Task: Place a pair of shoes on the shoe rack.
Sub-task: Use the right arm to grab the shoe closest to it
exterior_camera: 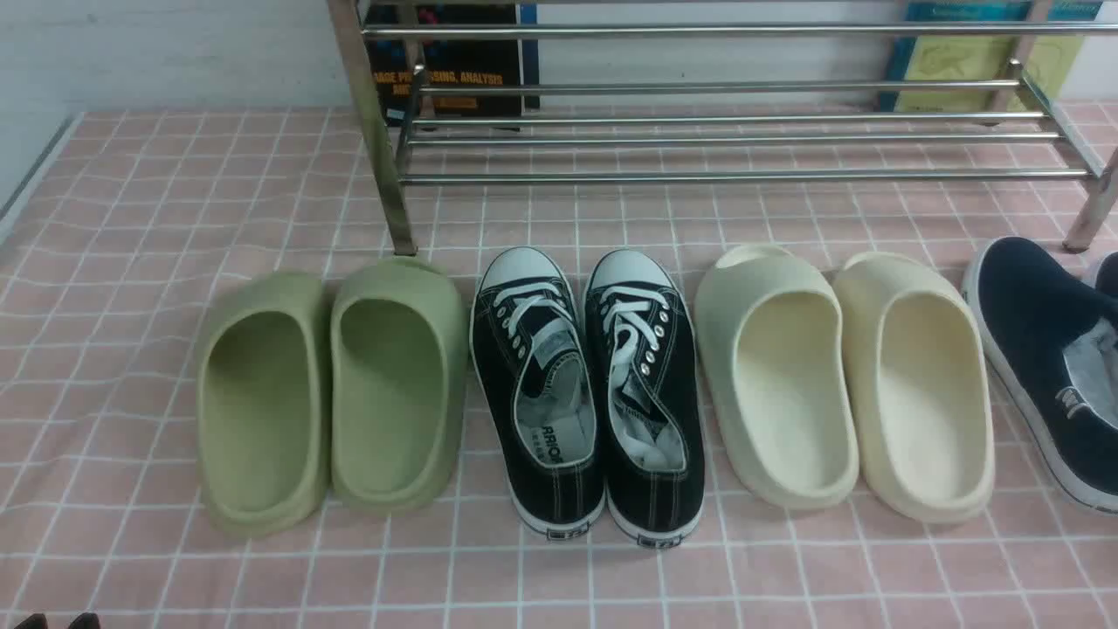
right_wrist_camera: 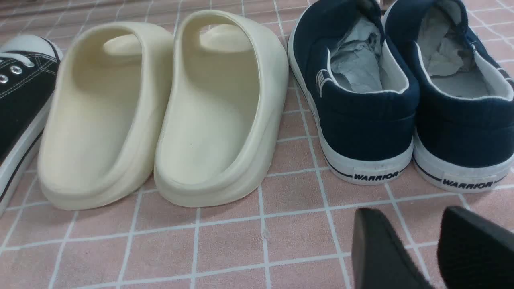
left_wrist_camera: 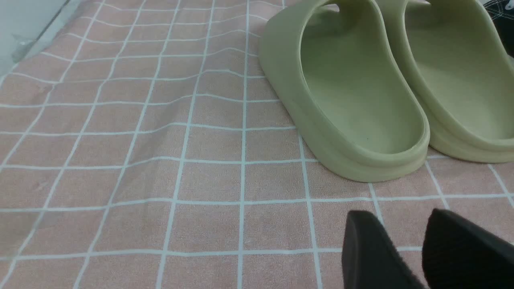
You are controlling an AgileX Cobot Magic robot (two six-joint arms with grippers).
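Two navy-blue slip-on shoes with white soles stand side by side on the pink checked cloth, heels toward my right gripper: one [right_wrist_camera: 361,116] next to the cream slides, the other [right_wrist_camera: 461,128] beside it. In the front view one navy shoe [exterior_camera: 1031,323] shows at the far right, and only a sliver of its mate. The steel shoe rack [exterior_camera: 725,138] stands at the back with bare bars. My right gripper [right_wrist_camera: 407,212] is open and empty, a short way behind the heels. Near the green slides, my left gripper [left_wrist_camera: 397,214] is open with nothing between its fingers.
In front of the rack, from left to right, stand green foam slides [exterior_camera: 332,393], black lace-up sneakers [exterior_camera: 585,393] and cream slides [exterior_camera: 847,376]. Books [exterior_camera: 445,61] lean behind the rack. The cloth's left edge meets a low wall [exterior_camera: 35,166].
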